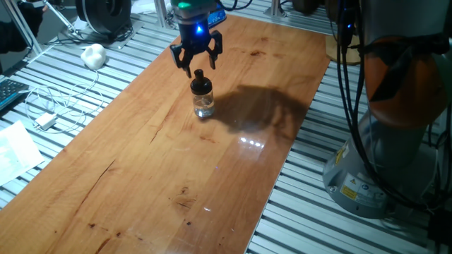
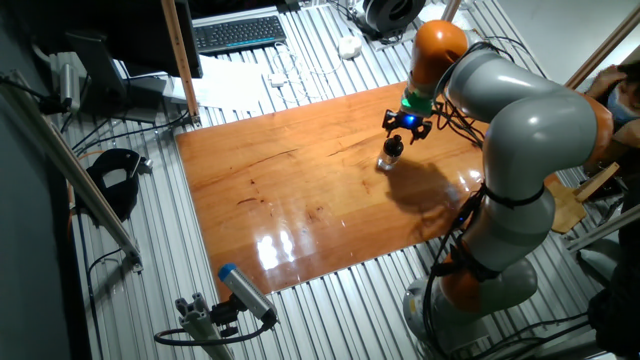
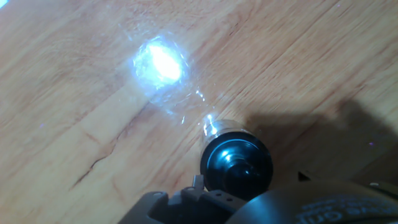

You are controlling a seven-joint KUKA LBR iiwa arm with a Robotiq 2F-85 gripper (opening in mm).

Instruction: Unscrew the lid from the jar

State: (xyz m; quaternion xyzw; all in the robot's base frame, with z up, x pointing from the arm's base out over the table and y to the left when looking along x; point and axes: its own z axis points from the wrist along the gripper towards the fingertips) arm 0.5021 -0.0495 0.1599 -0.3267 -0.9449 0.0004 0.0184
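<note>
The jar [image 1: 203, 103] stands upright on the wooden table [image 1: 141, 162], toward the far end of the board, with the lid [image 1: 200, 78] seated on it. The tool [image 1: 197, 62] hangs directly above, fingers spread and clear of the lid, gripping nothing. The jar's long axis is vertical and runs close to the tool's own line of approach, so a straight descent appears to be what the coming move turns on.

In the hand view the lid [image 3: 237, 165] sits low in the picture, near the tool body, which suggests a small lateral offset; its extent cannot be judged.

Materials:
- The jar is clear glass, cylindrical, with a thicker base, and throws bright glints.
- The lid is black, round and smooth, with a narrower knob on top.
- The table is glossy varnished wood with visible grain and dark knots.
</note>
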